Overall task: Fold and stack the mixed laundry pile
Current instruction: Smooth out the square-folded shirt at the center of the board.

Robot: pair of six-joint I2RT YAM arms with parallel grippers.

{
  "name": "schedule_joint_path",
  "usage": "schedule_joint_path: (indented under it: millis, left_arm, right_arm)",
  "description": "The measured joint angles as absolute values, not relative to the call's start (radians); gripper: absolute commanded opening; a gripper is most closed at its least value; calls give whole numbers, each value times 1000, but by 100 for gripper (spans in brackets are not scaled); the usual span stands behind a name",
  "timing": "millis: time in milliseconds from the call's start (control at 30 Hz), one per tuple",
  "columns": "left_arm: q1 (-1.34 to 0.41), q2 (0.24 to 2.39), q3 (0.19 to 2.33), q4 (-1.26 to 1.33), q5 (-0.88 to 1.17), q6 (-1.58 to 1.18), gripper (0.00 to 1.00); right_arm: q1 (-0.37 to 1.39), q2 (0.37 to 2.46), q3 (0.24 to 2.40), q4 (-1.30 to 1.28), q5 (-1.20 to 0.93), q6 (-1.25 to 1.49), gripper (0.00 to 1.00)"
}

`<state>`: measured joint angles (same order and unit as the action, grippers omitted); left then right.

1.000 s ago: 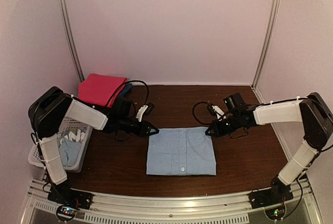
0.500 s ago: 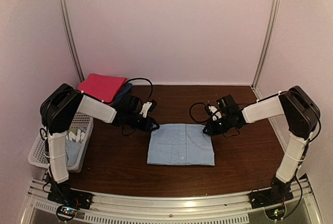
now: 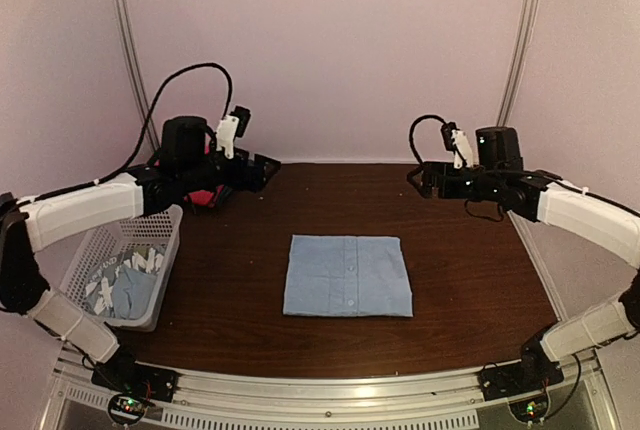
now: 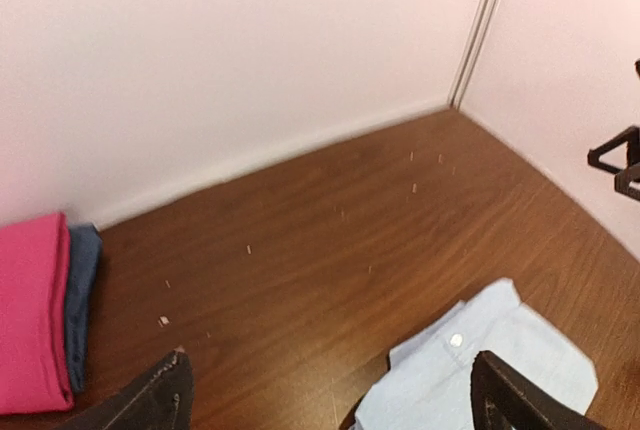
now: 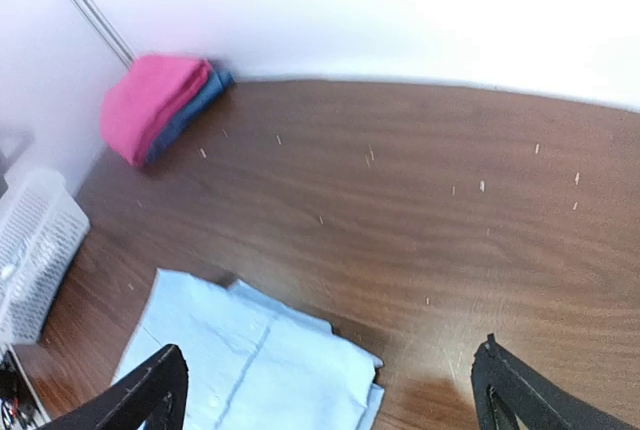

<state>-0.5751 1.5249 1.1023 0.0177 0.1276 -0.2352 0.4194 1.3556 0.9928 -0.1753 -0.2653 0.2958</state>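
Mixed laundry pile point(image 3: 125, 288) sits at the left edge of the table point(image 3: 470, 280), unfolded in the basket point(image 3: 100, 247); one folded shirt point(image 3: 347, 276) lies at centre, long axis left to right. The pile lies below and nearward of the left gripper point(image 3: 262, 170) — the shirt is likely the next pick. That gripper and the right gripper point(image 3: 422, 178) hang raised, jaws spread wide, empty.

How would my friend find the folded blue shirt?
Look at the middle of the brown table. The light blue shirt lies flat there, folded square. Unlike the pink cloth in the back corner, it has white buttons.
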Motion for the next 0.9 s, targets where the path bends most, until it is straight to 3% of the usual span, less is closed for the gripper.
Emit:
schedule_joint_path:
  millis: [167,267,400,633,900]
  left_arm:
    - [-575,1293,1058,66,109,-300,98]
    - [-587,1290,1058,38,199,-332,98]
    - [-693,1288,865,129,358,-447,98]
    - [-941,1477,734,281,545,-655,98]
    - [-957,1635,732,541,634,-849,98]
  right_arm:
    - [401,1140,978,-130,-304,349,100]
    - [410,1091,940,-100,-382,411,100]
    - [463,1085,778,-22,-524,535,100]
    - [615,1157,496,227,-681,795,100]
    - [700,1322,459,524,-733,974,100]
